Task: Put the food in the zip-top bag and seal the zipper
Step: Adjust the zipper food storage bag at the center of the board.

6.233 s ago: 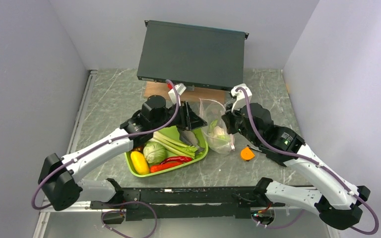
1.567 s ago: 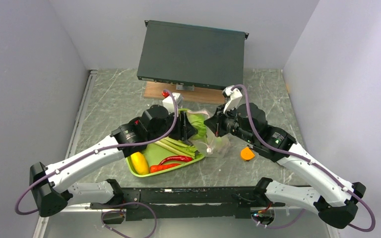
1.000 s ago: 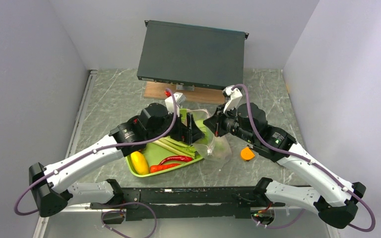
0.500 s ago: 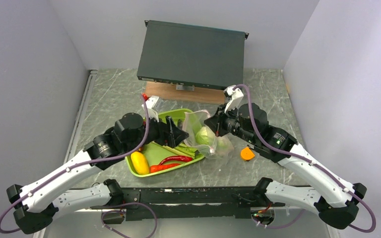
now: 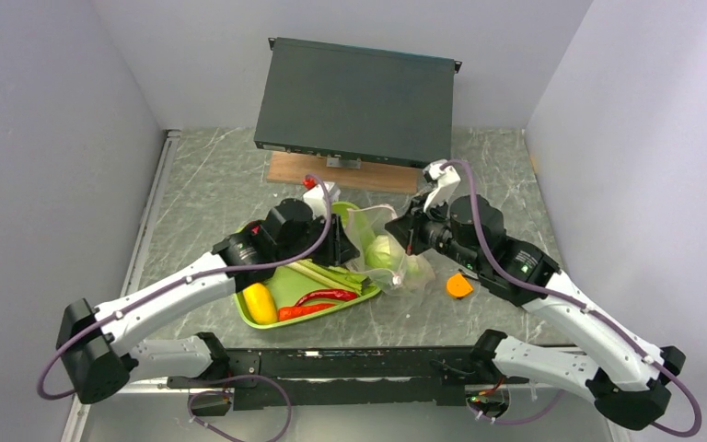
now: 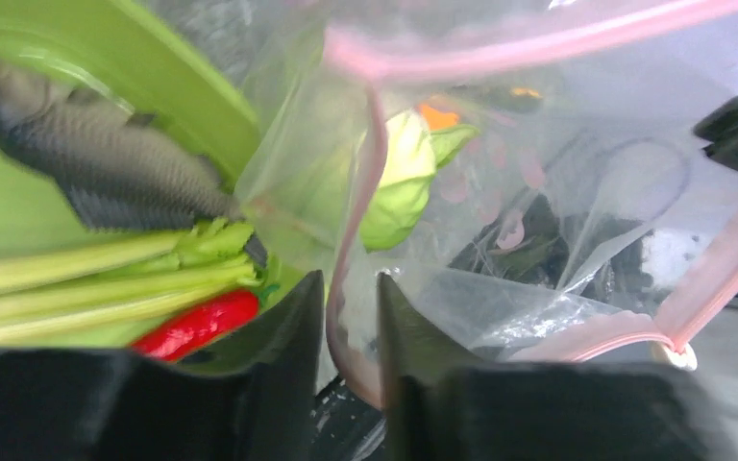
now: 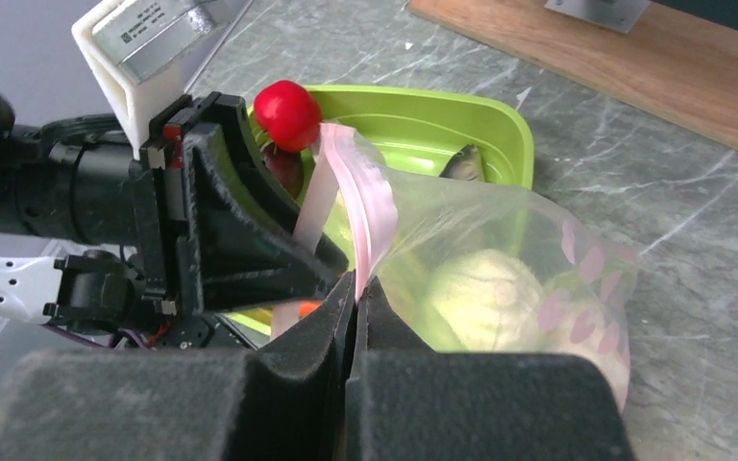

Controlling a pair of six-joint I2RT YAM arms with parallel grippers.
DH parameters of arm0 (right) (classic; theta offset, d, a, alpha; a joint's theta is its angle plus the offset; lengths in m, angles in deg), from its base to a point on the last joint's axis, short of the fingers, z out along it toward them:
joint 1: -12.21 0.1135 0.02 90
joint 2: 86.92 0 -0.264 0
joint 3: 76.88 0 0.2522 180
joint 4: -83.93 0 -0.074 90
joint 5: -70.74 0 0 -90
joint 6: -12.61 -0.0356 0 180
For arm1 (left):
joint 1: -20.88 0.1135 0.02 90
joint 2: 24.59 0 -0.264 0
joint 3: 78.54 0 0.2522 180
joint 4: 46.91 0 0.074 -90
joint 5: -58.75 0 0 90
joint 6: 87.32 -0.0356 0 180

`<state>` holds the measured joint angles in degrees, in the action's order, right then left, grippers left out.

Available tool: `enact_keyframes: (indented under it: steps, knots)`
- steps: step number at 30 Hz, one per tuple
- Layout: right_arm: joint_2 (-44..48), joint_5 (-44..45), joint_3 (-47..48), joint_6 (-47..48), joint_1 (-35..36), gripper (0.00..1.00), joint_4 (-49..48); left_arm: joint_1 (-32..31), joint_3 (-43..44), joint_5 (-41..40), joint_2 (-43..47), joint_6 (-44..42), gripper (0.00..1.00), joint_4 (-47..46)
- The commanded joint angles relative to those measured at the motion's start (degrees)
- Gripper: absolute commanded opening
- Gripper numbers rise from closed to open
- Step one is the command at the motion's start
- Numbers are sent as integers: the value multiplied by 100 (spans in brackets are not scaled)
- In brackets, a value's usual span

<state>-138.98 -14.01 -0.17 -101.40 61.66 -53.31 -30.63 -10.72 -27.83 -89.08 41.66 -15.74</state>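
L arm back over lime tray (image 5: pixel 283 285) at zip-top bag (image 5: pixel 407 276), L gripper (image 6: pixel 349 288) nearly shut astride zipper (image 6: pixel 363 173), R gripper (image 7: pixel 356 283) clenched on bag rim; cabbage (image 5: pixel 382 250) bagged, but fish (image 6: pixel 106 163), stalks (image 6: pixel 86 274), chilli (image 6: pixel 197 327), yellow fruit (image 5: pixel 258 302) remain, seal undone.

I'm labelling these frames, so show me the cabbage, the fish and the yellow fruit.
cabbage (image 5: pixel 383 250), top external view, its rounded pale green middle
fish (image 6: pixel 106 163), left wrist view, its scaled grey flank
yellow fruit (image 5: pixel 259 302), top external view, middle of its body
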Motion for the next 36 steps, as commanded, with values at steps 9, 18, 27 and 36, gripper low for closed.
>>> enact_keyframes:
  steps: [9, 18, 27, 36]
  knots:
    - [1300, 1913, -108, 150, 22, 0, 165, 24, 1648, 2847, -977, 759, 0, -2435]
    - [1274, 1898, -703, 4, 21, 0, -59, 70, 976, 2232, -1265, 733, 4, -1892]
    - [1144, 1959, -451, 81, 19, 0, 112, 68, 722, 1997, -623, 292, 73, -1888]
    - [1138, 2002, -479, 135, 12, 0, 91, 119, 449, 918, 756, -317, 98, -459]
